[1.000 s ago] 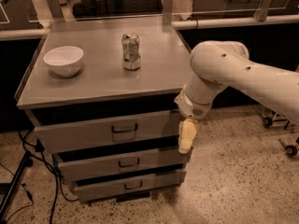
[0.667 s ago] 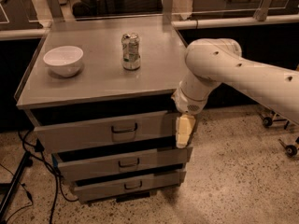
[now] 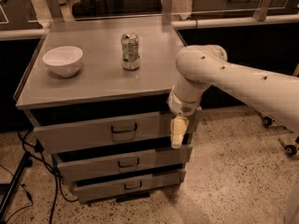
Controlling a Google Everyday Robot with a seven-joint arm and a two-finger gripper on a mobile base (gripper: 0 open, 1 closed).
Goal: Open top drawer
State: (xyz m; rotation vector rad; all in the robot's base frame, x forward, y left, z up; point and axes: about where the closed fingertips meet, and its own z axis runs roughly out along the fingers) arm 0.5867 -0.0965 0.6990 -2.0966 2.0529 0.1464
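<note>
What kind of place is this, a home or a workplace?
Probably a lab or office workspace: a grey metal cabinet, loose cables on the speckled floor, caster wheels at right. The pincer hangs before the top drawer's right end.

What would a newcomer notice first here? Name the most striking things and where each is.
The big white arm reaches in from the right, its gripper hanging before the right end of the top drawer, well right of its dark handle. On the cabinet top sit a white bowl, left, and a can, centre.
</note>
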